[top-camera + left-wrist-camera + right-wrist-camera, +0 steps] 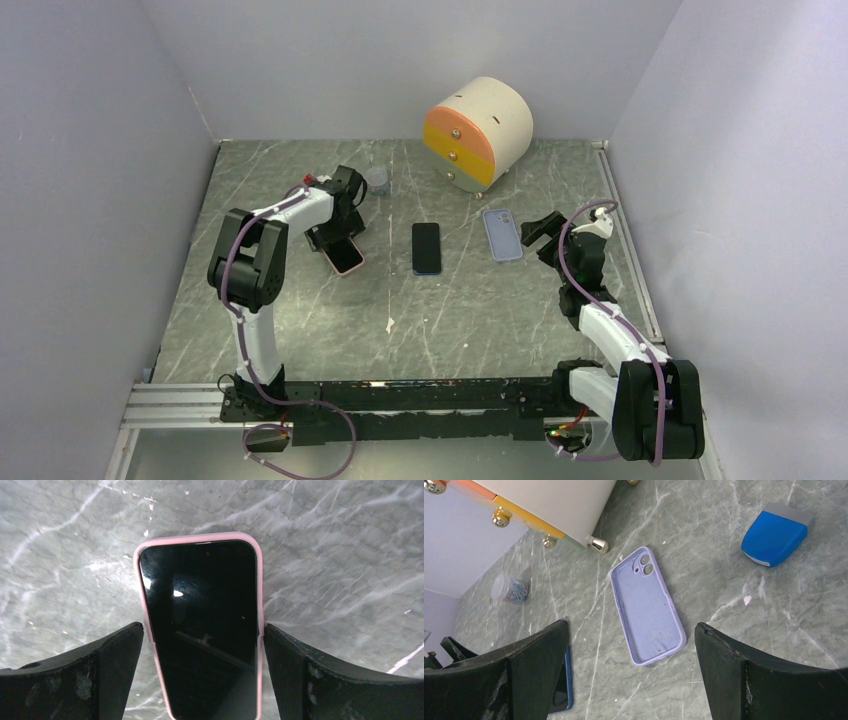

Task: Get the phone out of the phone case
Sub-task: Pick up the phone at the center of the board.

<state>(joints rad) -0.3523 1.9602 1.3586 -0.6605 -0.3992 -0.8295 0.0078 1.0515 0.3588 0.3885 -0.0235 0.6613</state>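
1. From above: my left arm reaches out from its base at the near left, elbow raised and wrist bent down. My left claw (338, 238) is over the far end of the phone (346, 256). The phone lies screen up in its pink case (357, 266) on the green marbled table (300, 330), left of centre.
2. Same view: my right arm rises from the near right and leans toward the far side. My right claw (538, 232) hangs released, just right of an empty lilac case (502, 234). A bare phone (426, 248) lies between the two cases, well apart from both. Far behind stand a round drawer unit (478, 130) and, to its left, a small jar of paper clips (377, 180).
3. Left wrist: my left claw (202, 628) is spread wide, one dark finger (100, 680) on each side of the pink case (146, 600). The tips are right at its long edges; whether they touch I cannot tell. The phone (200, 630) is seated fully inside the case, its glass dark and glossy. Nothing stands between me and it.
4. Right wrist: my right claw (631, 626) is released and holds nothing. The lilac case (649, 610) lies hollow side up on the table (724, 580), its camera cutout at the far end. The bare phone (565, 692) peeks out behind my left finger (524, 680). The drawer unit (549, 505) stands far left on gold feet, with the jar of paper clips (510, 588) left of the case. A blue and grey block (776, 535) lies far right.
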